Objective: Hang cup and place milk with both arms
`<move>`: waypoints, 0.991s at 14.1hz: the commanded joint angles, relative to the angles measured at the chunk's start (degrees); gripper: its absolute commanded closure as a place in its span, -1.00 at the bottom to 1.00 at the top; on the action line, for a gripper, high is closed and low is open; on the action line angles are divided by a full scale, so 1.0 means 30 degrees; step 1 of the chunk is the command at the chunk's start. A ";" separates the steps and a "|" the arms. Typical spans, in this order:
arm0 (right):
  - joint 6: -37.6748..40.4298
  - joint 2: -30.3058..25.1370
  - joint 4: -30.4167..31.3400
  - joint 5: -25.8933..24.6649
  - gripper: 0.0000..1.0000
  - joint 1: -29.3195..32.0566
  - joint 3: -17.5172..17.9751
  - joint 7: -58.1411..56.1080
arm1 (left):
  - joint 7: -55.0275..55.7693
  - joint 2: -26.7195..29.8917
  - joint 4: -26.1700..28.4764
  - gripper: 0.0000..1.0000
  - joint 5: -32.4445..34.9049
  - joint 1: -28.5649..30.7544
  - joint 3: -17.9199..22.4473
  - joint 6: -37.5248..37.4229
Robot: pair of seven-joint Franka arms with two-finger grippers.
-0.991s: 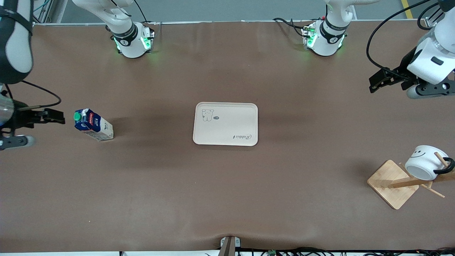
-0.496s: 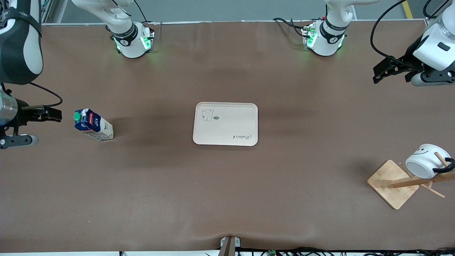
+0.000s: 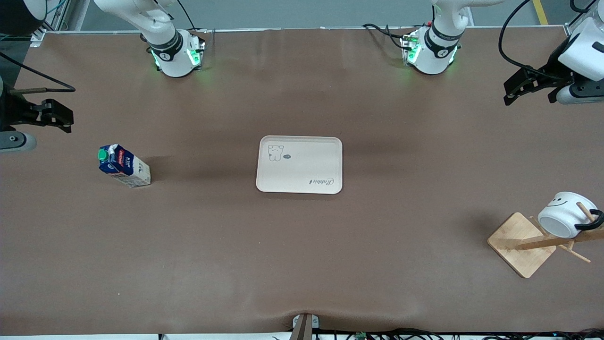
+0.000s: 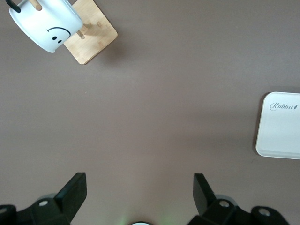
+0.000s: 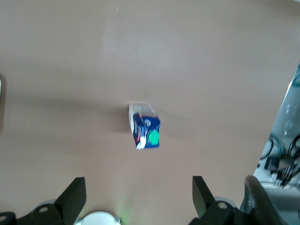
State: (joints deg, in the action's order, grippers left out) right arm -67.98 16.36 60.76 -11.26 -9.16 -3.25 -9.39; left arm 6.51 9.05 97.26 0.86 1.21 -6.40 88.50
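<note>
The white smiley cup (image 3: 564, 215) hangs by its black handle on a peg of the wooden rack (image 3: 524, 243) at the left arm's end of the table; it also shows in the left wrist view (image 4: 44, 23). The milk carton (image 3: 122, 165) stands at the right arm's end, and shows in the right wrist view (image 5: 146, 126). My left gripper (image 3: 516, 89) is open and empty, high over the table's left-arm end. My right gripper (image 3: 59, 115) is open and empty, up in the air over the right-arm end.
A cream tray (image 3: 299, 165) with a rabbit drawing lies at the table's middle; its corner shows in the left wrist view (image 4: 281, 124). The two green-lit arm bases (image 3: 177, 52) (image 3: 427, 49) stand along the table edge farthest from the front camera.
Both grippers have risen and drawn away from the front camera, the right one away from the milk, the left one away from the hung cup. Cup, milk and tray have not moved.
</note>
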 commanded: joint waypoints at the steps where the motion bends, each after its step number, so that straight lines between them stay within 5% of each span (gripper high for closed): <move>1: -0.0885 -0.0820 0.1040 0.1204 -1.00 0.0854 -0.0087 -0.0587 | -0.0530 0.0264 -0.0048 -1.00 0.0330 0.0385 0.0053 -0.0116; 8: -0.7920 -0.7645 1.1964 0.2729 -1.00 0.2702 0.0029 -0.1557 | -0.0560 0.0351 -0.0077 -1.00 0.0330 0.0506 0.0023 -0.0145; 14: -0.7720 -0.6862 1.0746 0.2700 -1.00 0.4782 0.1084 -0.1731 | -0.0560 0.0118 -0.0399 -1.00 0.0330 0.0477 0.0023 -0.0175</move>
State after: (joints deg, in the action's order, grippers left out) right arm -90.55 -4.57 93.46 -3.82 1.98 -2.43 -13.96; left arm 5.68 9.18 96.66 0.92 2.57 -6.28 88.51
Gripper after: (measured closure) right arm 0.000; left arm 0.000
